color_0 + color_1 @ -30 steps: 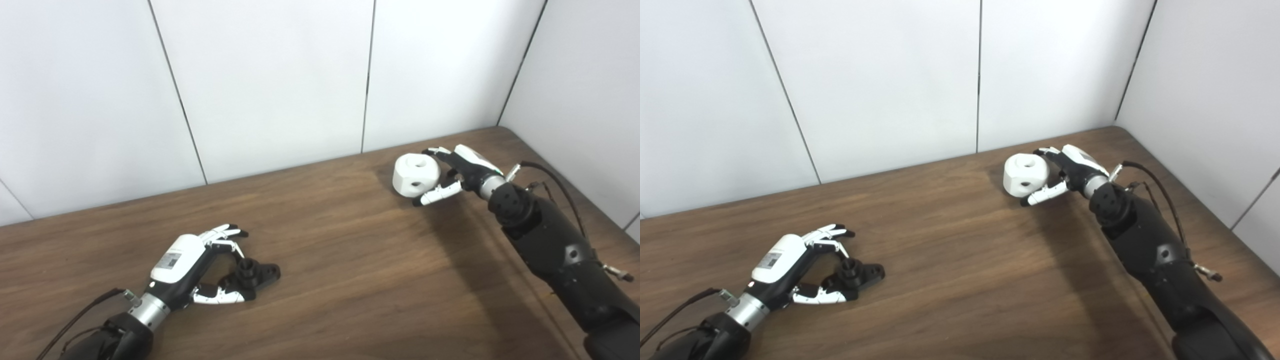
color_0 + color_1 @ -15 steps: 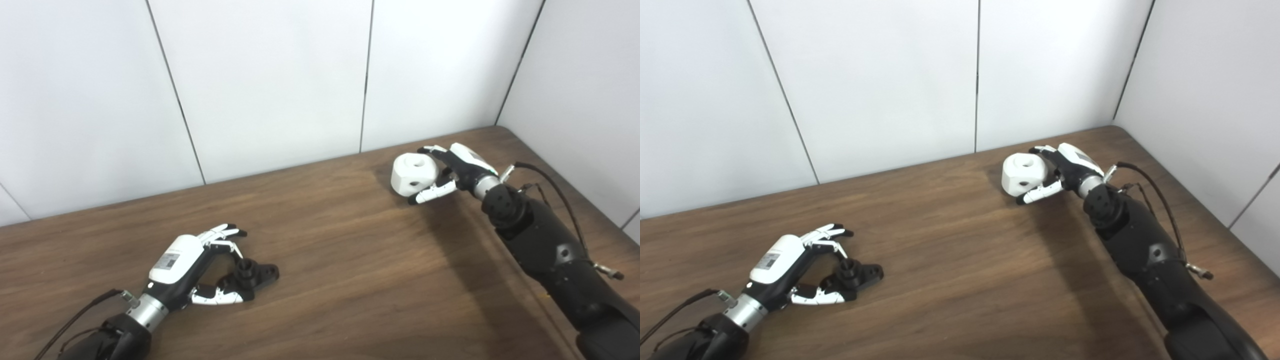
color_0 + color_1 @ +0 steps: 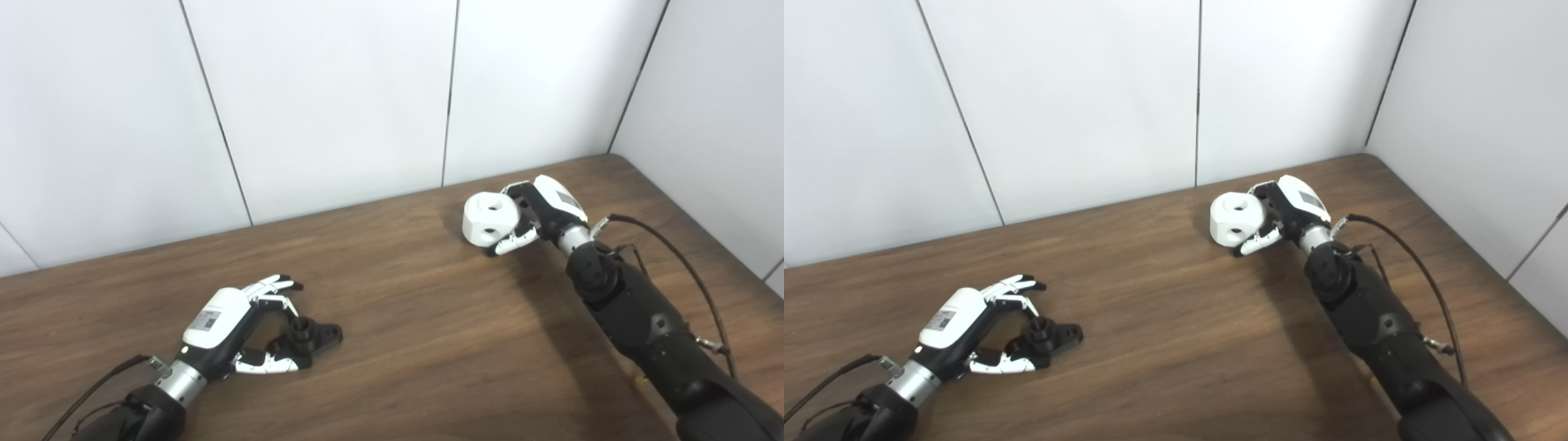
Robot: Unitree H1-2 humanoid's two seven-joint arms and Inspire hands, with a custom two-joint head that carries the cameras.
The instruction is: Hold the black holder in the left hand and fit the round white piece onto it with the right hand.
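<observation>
I see my right hand [image 3: 539, 211] closed around the round white piece [image 3: 490, 218], fingers curled over its far side and the thumb tucked under its near edge. The piece looks raised a little off the bench [image 3: 429, 318], though from this angle I cannot be sure it is clear of the wood. Its flat top with a centre hole faces up and slightly toward me, and a second small hole shows on its side wall. It sits toward the far right of the bench, near the white wall panels [image 3: 331, 98].

Well apart from it, at the near left, the black holder [image 3: 309, 337] lies flat on the bench with its short round post standing up. My left hand [image 3: 236, 321] is cupped about it: the fingers [image 3: 275, 293] arch over the post and the thumb [image 3: 266, 365] lies along the holder's near side, touching it. The grasp is loose rather than clenched, and the holder rests on the wood.
</observation>
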